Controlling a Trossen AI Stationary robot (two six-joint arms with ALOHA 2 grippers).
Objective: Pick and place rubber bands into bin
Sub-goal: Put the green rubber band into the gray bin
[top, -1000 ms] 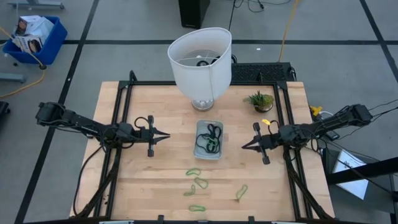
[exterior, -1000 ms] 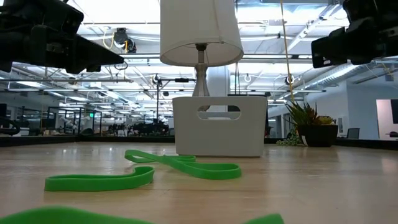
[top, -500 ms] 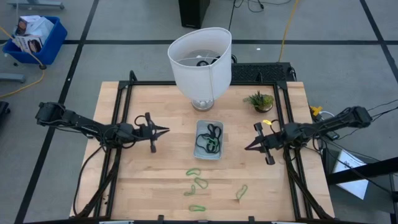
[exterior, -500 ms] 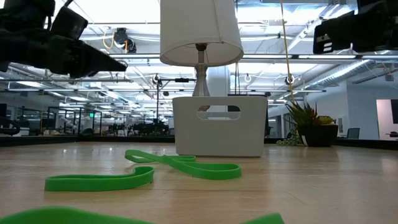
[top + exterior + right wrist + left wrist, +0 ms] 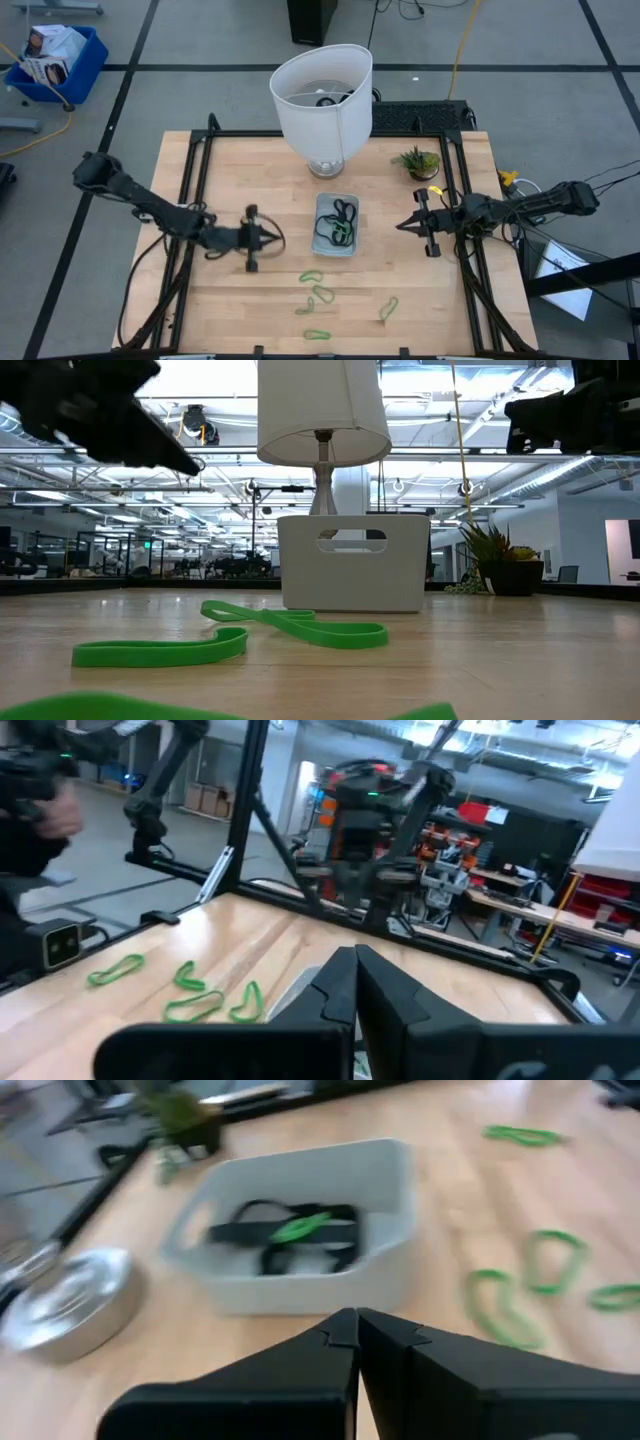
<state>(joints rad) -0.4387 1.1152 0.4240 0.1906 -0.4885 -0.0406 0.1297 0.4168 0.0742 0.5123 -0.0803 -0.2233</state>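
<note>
The bin (image 5: 336, 224) sits at the table's middle and holds black rubber bands (image 5: 262, 1240) and a light-green one (image 5: 300, 1228). Several more green bands (image 5: 312, 292) lie loose on the wood near the front edge; they also show in the low view (image 5: 160, 652) and the right wrist view (image 5: 192, 1008). My left gripper (image 5: 280, 238) is shut and empty, above the table just left of the bin (image 5: 330, 1285), pointing at it. My right gripper (image 5: 398, 227) is shut and empty, right of the bin, pointing left.
A big white lampshade (image 5: 322, 95) on a metal base (image 5: 60, 1305) stands behind the bin. A small potted plant (image 5: 417, 160) is at the far right. A black frame (image 5: 200, 180) runs along the table's sides. A blue crate (image 5: 55, 60) sits on the floor.
My left gripper has swung toward the table's near edge and to the right, closer to the bin, and has just closed from slightly open. My right gripper has moved slightly toward the far edge and drawn back a little to the right. The bands and the bin have not moved.
</note>
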